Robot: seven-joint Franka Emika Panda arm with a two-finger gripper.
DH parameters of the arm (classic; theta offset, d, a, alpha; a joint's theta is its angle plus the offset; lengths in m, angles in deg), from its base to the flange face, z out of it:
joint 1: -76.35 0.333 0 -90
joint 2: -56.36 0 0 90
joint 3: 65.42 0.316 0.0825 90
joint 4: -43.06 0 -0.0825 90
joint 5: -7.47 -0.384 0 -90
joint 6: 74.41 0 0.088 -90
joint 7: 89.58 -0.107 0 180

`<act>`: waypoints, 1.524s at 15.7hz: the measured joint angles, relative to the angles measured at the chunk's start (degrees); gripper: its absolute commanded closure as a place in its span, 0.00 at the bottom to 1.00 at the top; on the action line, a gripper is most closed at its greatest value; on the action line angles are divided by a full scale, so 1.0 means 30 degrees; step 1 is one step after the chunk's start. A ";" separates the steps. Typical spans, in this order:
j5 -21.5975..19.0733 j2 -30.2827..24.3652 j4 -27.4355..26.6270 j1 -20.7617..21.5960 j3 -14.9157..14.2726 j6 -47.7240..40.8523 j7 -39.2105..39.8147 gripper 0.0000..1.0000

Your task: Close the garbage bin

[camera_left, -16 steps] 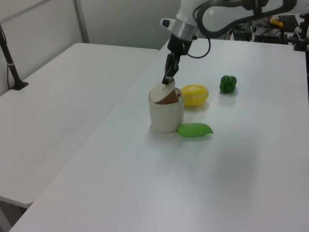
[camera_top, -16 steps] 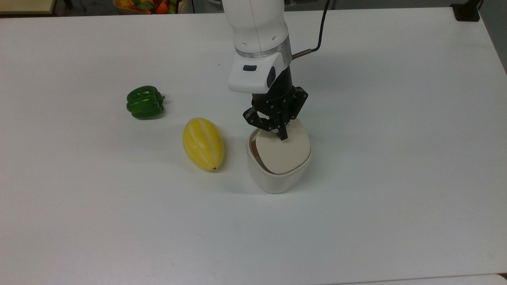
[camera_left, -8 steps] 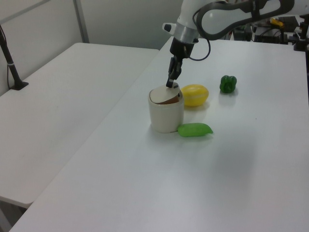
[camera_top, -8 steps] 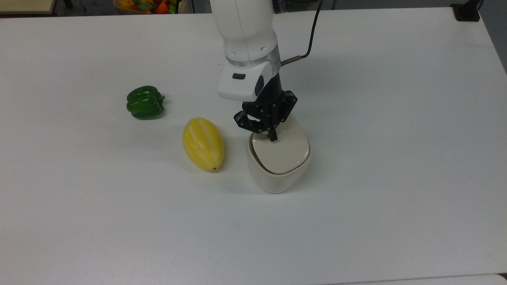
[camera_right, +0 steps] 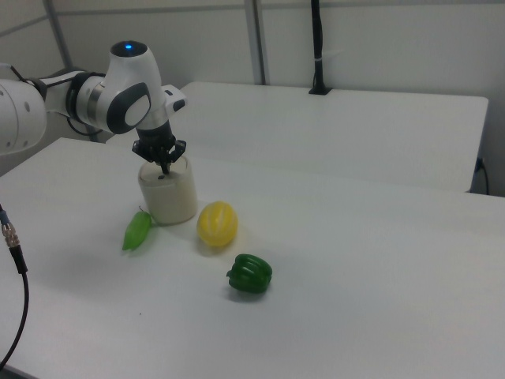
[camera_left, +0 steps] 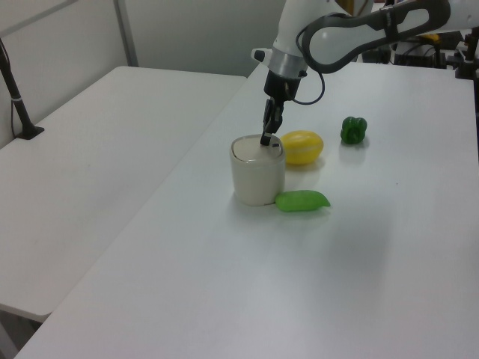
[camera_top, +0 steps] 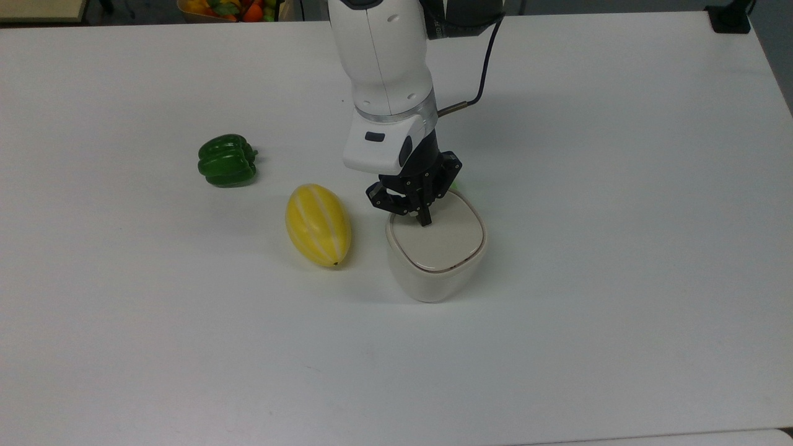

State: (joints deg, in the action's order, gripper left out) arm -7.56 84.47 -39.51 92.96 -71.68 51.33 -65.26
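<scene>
Gripper (camera_top: 424, 220) fingers together, holding nothing, tip pressing the lid | garbage bin (camera_top: 435, 272) lid flat | yellow melon (camera_top: 318, 225) just beside bin | green pepper (camera_top: 227, 160) beyond melon

End effector (camera_top: 424, 218) — fingers together, pointing down at a slight tilt

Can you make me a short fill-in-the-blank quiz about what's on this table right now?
1. The garbage bin lid lies ____ on the rim.
2. The gripper tip touches the bin's ____.
3. In the top view, the fruit left of the bin is a yellow ____.
4. Farther to the top view's left sits a green ____.

Missing words: flat; lid; melon; bell pepper
</scene>
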 measured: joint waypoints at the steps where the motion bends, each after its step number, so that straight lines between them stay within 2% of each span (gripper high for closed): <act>1: 0.0003 0.0005 0.0001 0.0001 0.0000 0.0000 0.0000 1.00; 10: 0.0073 -0.0028 0.0063 0.0016 -0.0004 -0.0003 -0.0137 1.00; 14: 0.0078 -0.0558 0.0273 -0.0008 -0.0123 -0.0414 -0.1586 1.00; 21: 0.0216 -0.2719 0.0345 -0.0844 -0.0400 -0.5295 -0.3544 0.99; 24: 0.1387 -0.3460 0.0345 -0.1581 -0.0751 -0.7594 -0.5767 0.96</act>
State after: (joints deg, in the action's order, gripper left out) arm -3.40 74.09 -38.47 88.22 -73.94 28.55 -82.57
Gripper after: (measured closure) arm 0.982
